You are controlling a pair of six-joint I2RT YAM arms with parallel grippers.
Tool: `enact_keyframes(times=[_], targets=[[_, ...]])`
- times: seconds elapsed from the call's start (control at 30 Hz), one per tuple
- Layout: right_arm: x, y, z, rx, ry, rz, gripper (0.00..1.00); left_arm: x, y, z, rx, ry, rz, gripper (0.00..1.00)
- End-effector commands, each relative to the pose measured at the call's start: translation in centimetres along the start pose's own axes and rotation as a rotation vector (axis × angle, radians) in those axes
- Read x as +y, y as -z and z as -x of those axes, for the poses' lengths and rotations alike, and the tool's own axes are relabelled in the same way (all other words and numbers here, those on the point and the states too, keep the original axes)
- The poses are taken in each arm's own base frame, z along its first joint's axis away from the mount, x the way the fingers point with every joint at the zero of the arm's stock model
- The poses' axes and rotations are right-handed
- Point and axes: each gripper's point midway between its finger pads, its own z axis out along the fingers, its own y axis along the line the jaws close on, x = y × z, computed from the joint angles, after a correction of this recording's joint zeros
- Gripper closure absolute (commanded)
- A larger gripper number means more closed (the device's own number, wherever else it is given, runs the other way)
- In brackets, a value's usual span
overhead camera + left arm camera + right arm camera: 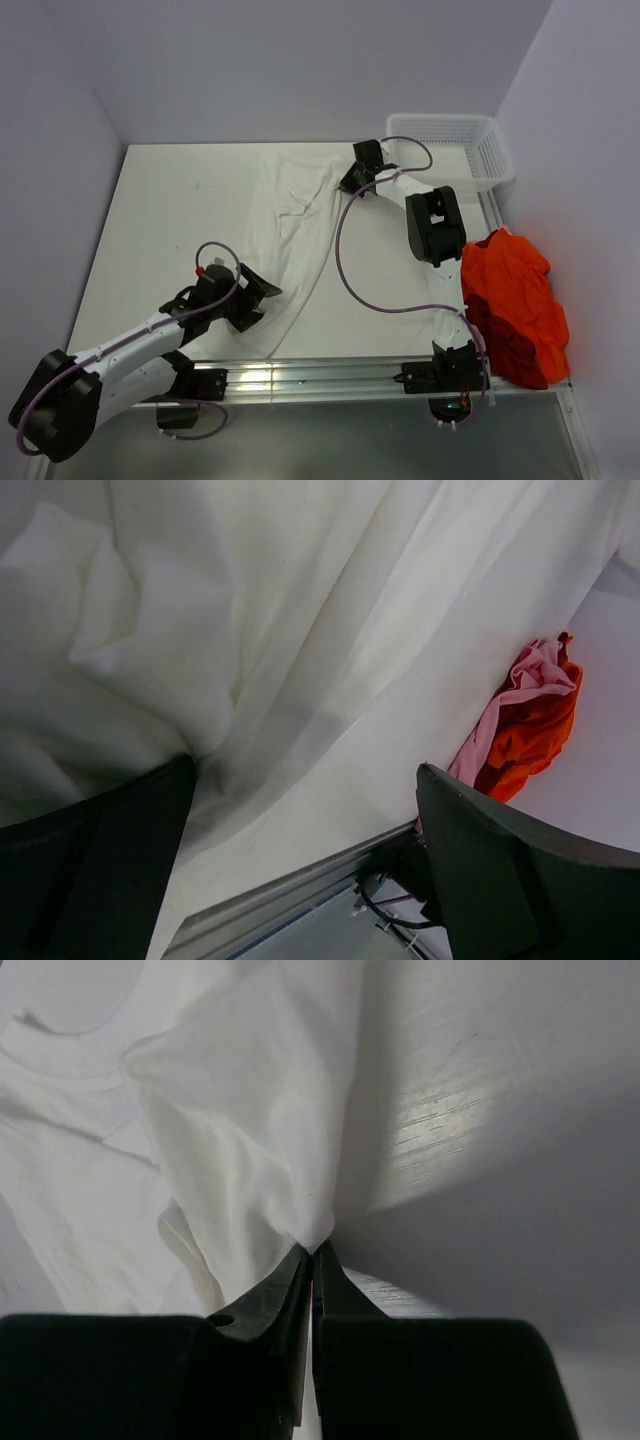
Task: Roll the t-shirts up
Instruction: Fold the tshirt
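Currently, right end effector [313,1250] clamped on white t-shirt [230,1130], left end effector [305,770] apart over it

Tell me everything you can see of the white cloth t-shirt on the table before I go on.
The white t-shirt is thin, soft cloth, creased, stretched in a long band from far to near across the white table. Its neckline shows near the far end. The right gripper pinches a far fold; the left gripper, open, sits over its near part.
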Motion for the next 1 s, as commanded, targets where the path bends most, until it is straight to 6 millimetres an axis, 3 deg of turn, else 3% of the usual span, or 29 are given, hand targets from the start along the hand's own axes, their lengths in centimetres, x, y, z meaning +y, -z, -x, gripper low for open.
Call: enact_keyframes(times=[0.0,0.07,0.13,0.17,0.23,0.3,0.33,0.37,0.43,0.57,0.67,0.77,0.8,0.83,0.9,0.97], targets=[[0.6,-0.2,1.4,-0.01,0.032,0.039,0.95,3.5,0.8,-2.2,0.026,0.109,0.145,0.01],[0.9,-0.3,1.5,-0.005,0.032,0.056,0.95,1.2,1.6,-2.3,0.0,0.11,0.1,0.01],[0.8,-0.3,1.7,-0.005,0.033,0.058,0.93,1.5,2.4,-2.4,-0.047,0.051,0.158,0.0],[0.8,-0.2,1.7,-0.003,0.036,0.064,0.92,-0.1,3.1,-2.3,-0.063,0.023,0.151,0.01],[0.8,0.0,2.0,-0.007,0.041,0.063,0.88,1.2,3.8,-2.1,-0.099,-0.036,0.243,0.01],[1.0,0.5,2.6,-0.007,0.048,0.073,0.83,0.4,4.3,-1.9,-0.103,-0.077,0.254,0.0],[1.0,0.7,2.9,-0.011,0.049,0.075,0.74,0.8,4.4,-1.7,-0.114,-0.097,0.291,0.01],[1.4,1.3,3.3,-0.011,0.054,0.089,0.68,-0.4,4.7,-1.4,-0.122,-0.129,0.276,0.0],[1.4,2.0,3.8,-0.017,0.061,0.097,0.57,-0.7,5.1,-0.8,-0.141,-0.169,0.31,0.01],[2.4,5.1,5.1,-0.047,0.078,0.15,0.53,-5.5,6.2,0.7,-0.162,-0.304,0.219,0.01],[2.4,7.1,4.6,-0.033,0.088,0.164,0.53,-7.9,6.4,3.7,-0.203,-0.347,0.136,0.01],[1.8,8.9,2.8,0.002,0.088,0.191,0.55,-8.9,6.1,7.9,-0.248,-0.356,0.099,0.01],[1.6,9.3,2.5,0.001,0.082,0.197,0.56,-10.1,6.0,10.0,-0.296,-0.35,0.057,0.0],[1.3,9.6,1.8,0.016,0.082,0.203,0.57,-9.8,5.0,11.1,-0.304,-0.357,0.085,0.01],[0.3,10.2,-0.1,0.037,0.086,0.193,0.57,-11.5,4.5,13.9,-0.366,-0.391,0.061,0.04],[-0.7,10.4,-1.6,0.048,0.098,0.163,0.57,-11.8,2.4,15.3,-0.349,-0.41,0.069,0.04]])
